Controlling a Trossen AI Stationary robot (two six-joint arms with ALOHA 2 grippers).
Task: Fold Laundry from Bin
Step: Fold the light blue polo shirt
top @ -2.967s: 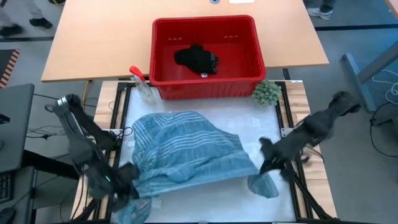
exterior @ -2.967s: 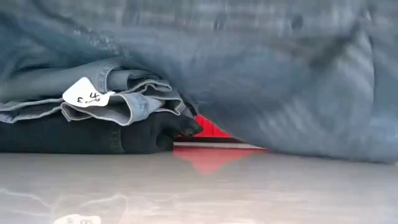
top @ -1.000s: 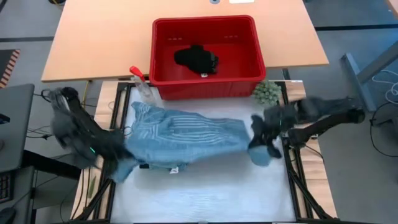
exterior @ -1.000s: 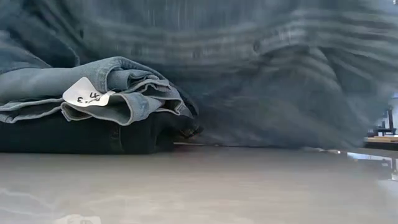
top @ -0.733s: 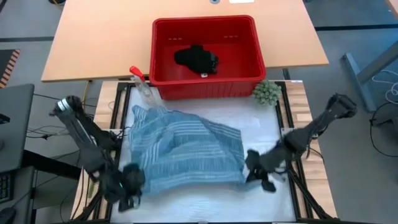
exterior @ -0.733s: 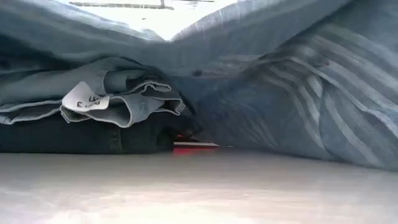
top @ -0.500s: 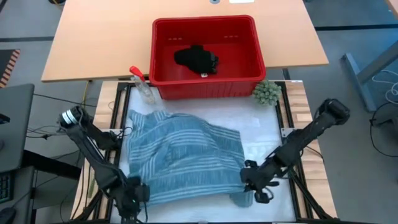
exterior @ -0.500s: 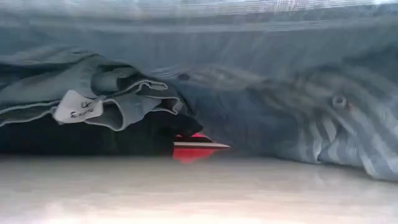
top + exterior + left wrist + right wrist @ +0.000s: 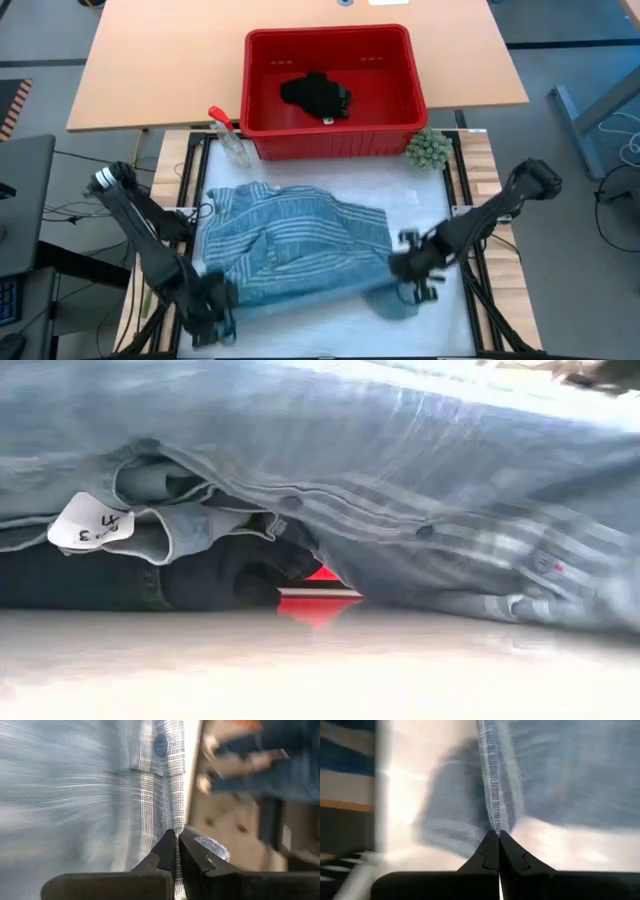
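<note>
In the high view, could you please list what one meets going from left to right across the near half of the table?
Left gripper → striped shirt → right gripper.

One red bin (image 9: 330,135), one striped shirt (image 9: 300,250), one black piece (image 9: 316,94) inside the bin. One spray bottle (image 9: 228,135), one green ball (image 9: 428,149). Two grippers.

Clear spray bottle (image 9: 228,138), red trigger: table's far-left corner. Green fuzzy ball (image 9: 428,149): table's far-right corner.
</note>
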